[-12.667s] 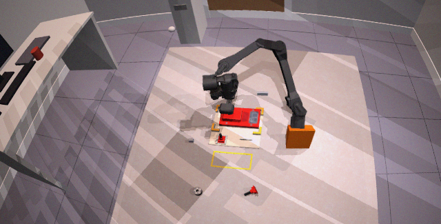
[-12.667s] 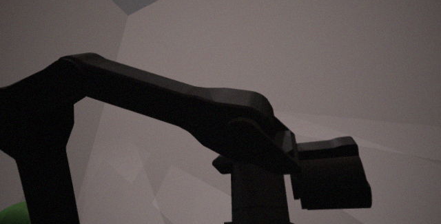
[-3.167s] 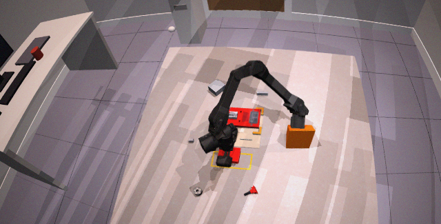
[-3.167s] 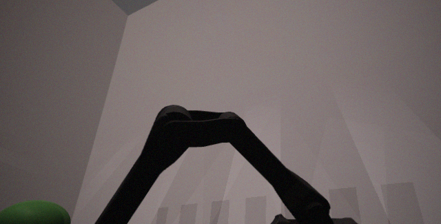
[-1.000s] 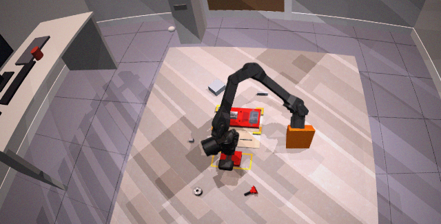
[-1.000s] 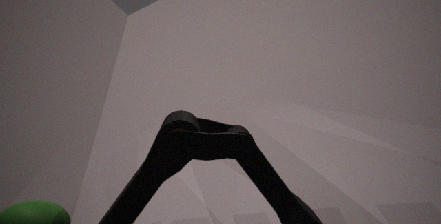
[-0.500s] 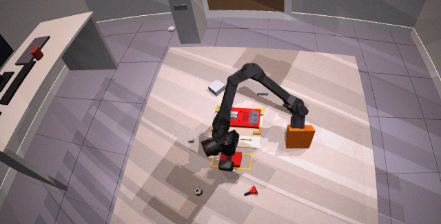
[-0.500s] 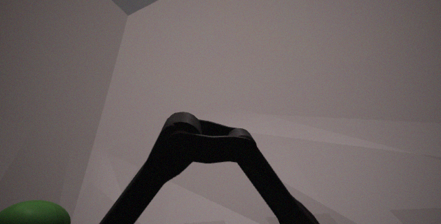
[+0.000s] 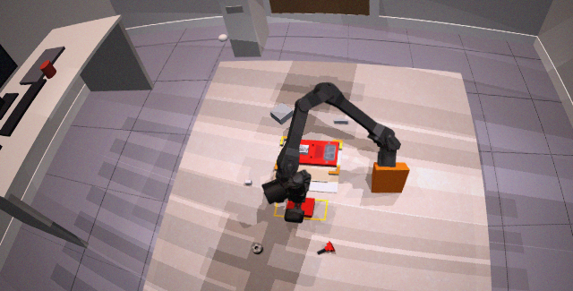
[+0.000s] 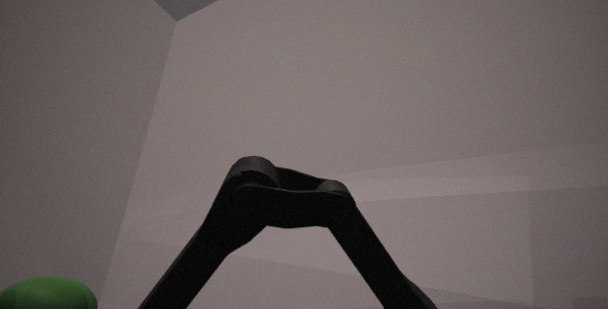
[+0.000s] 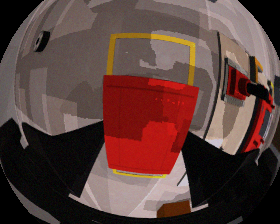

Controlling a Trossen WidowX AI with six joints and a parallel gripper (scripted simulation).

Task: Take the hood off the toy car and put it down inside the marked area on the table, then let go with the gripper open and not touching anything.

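The tool [image 9: 296, 210] is closed on the red hood [image 9: 308, 206], its fingers held fairly wide apart by the panel's width. In the wrist view the hood [image 11: 148, 124] is seen directly beneath the tool, and it covers the near part of the yellow outline [image 11: 152, 42] marked on the bench [image 9: 403, 237]; the far part of the outline is left showing beyond the hood. From the top view the hood is seen within the yellow outline [image 9: 323, 210], partly hidden under the tool (whether it touches the bench cannot be told). The car [image 9: 319, 152] lies behind the tool, beside the arm [image 9: 340, 103], and well apart from the hood. An orange block [image 9: 389, 176] is seen under the arm's base, off to the tool's side. In the exterior view the arm's dark elbow [image 10: 285, 195] is shown against a wall, with a green rounded thing at the lower left.
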